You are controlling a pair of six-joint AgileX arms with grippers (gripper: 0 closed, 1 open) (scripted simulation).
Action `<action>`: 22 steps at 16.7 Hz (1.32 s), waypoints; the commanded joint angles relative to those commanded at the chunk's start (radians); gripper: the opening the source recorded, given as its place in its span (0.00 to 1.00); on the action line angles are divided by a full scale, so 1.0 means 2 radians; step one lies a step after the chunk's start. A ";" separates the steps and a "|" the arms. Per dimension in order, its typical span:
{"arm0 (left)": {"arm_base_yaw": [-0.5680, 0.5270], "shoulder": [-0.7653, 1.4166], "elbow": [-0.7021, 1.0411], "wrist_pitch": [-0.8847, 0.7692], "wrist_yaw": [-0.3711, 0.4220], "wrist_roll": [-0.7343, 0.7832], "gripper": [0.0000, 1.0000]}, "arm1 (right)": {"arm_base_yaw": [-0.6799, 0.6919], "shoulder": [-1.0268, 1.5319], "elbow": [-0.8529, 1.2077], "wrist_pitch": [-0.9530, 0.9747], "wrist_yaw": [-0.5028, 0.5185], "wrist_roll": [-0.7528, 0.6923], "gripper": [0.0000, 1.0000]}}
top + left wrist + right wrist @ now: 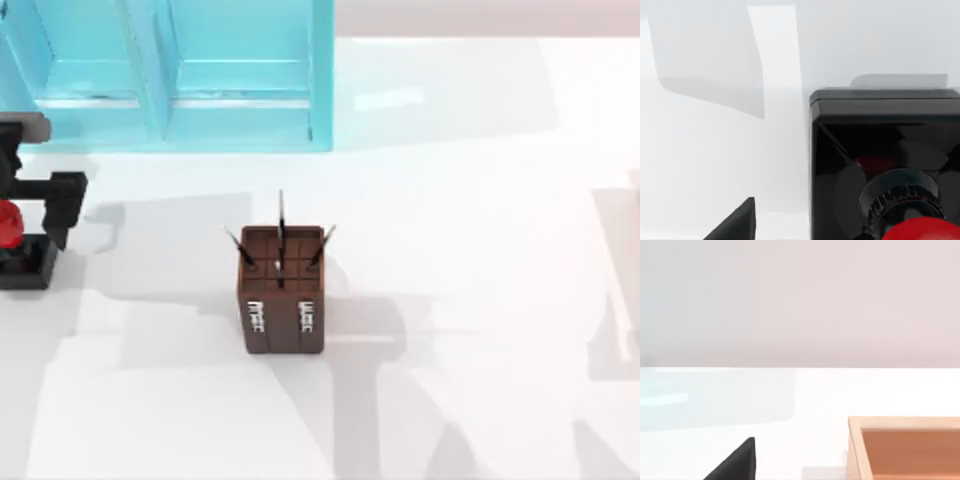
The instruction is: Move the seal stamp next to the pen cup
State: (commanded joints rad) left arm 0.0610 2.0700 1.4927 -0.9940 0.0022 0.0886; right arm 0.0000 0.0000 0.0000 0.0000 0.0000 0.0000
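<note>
- Left tool [40,215] at far left edge of the top view, mostly cut off by the frame. Black finger block visible beside the seal stamp [18,245]; can't tell if the fingers are open or clamped on it.
- Seal stamp: red knob and black base both clipped by the left edge in the top view. It sits on the white table [480,200], far left, well apart from the pen cup [282,290].
- Left wrist view: seal stamp [885,165] close up, black square base and ribbed collar under the red knob; knob cut off at the frame bottom. One dark finger tip [737,222] pokes in at the lower edge, apart from the stamp.
- Pen cup: tall brown box, gridded top, thin dark pens sticking up, upright near table centre. White markings on its front face, two columns, not legible.
- Light-blue shelf unit [180,70] along the back left, top cut off by the frame. Behind both the stamp and the cup, touching neither.
- Right wrist view: white table, pale wall, one dark finger tip [737,462] at the lower edge, and a corner of an orange-tan open box [905,447], cut off by the frame. Can't tell the right tool's state.
- Open room: bare table between stamp and cup, also right of and in front of the cup. Only shadows there.
</note>
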 joint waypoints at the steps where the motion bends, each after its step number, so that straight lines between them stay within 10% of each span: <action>1: 0.000 0.000 0.000 0.000 0.000 0.000 0.92 | 0.000 0.000 0.000 0.000 0.000 0.000 1.00; 13: 0.000 0.000 0.000 0.000 0.000 0.000 0.02 | 0.000 0.000 0.000 0.000 0.000 0.000 1.00; 22: -0.001 0.000 0.000 0.000 0.000 0.001 0.00 | 0.000 0.000 0.000 0.000 0.000 0.000 1.00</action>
State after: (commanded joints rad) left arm 0.0585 2.0693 1.4930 -0.9943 0.0022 0.0897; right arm 0.0000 0.0000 0.0000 0.0000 0.0000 0.0000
